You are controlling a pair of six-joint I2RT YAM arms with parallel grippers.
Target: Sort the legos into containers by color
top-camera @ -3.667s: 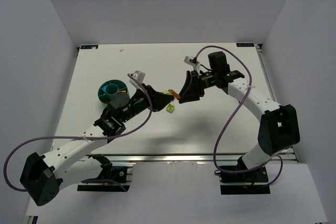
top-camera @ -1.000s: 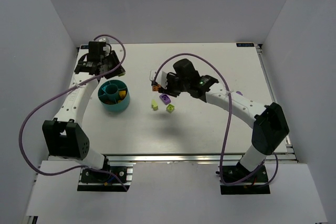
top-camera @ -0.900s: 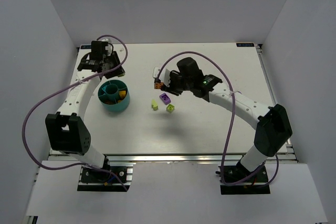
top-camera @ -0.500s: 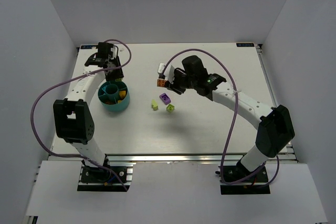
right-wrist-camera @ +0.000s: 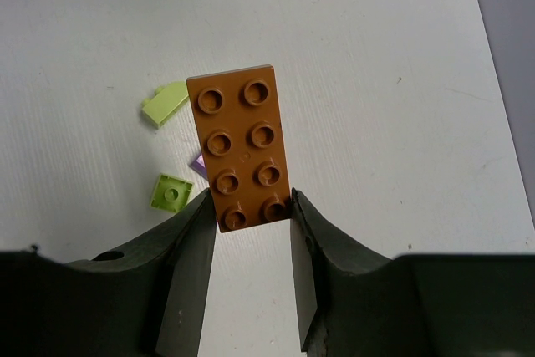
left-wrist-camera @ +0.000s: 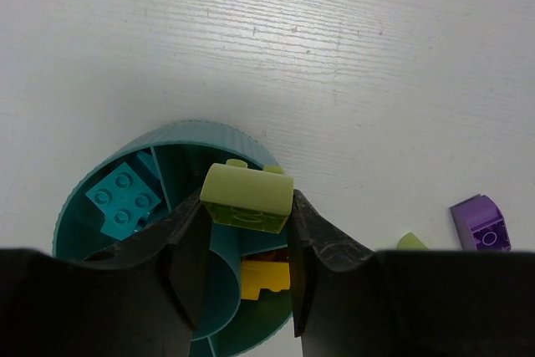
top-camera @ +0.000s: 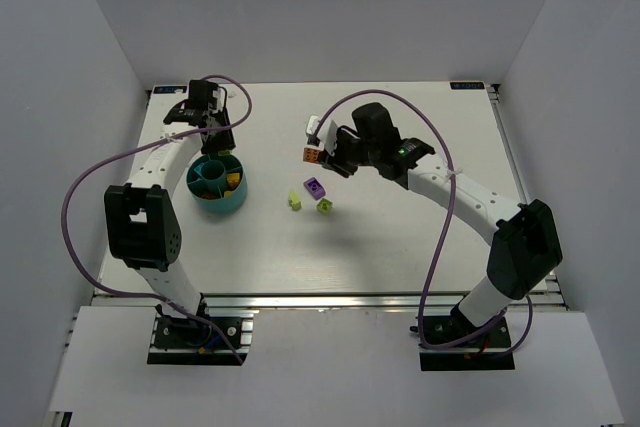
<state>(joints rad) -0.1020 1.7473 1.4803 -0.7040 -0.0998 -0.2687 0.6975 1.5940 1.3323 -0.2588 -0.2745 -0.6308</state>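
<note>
Two grippers, both loaded. Left gripper (left-wrist-camera: 248,211) hangs directly over the teal bowl (left-wrist-camera: 84,198), jaws clamped on the sides of a lime brick (left-wrist-camera: 247,196). That brick is above the bowl's inner part, clear of the contents. Inside the bowl there is a cyan brick (left-wrist-camera: 125,196) in one compartment and a yellow brick (left-wrist-camera: 263,276) in another, with something darker beside the yellow one that is too hidden to name. Right gripper (right-wrist-camera: 249,206) is well to the right of the bowl, up off the table (top-camera: 400,247). It pinches a brown brick (right-wrist-camera: 242,146), two-by-four studs, at one short end, studs facing the wrist camera. Three loose pieces lie on the table right of the bowl: purple brick (top-camera: 314,187), lime wedge (top-camera: 294,200) and lime square plate (top-camera: 325,205). They are close together, not touching each other, and apart from the bowl.
</note>
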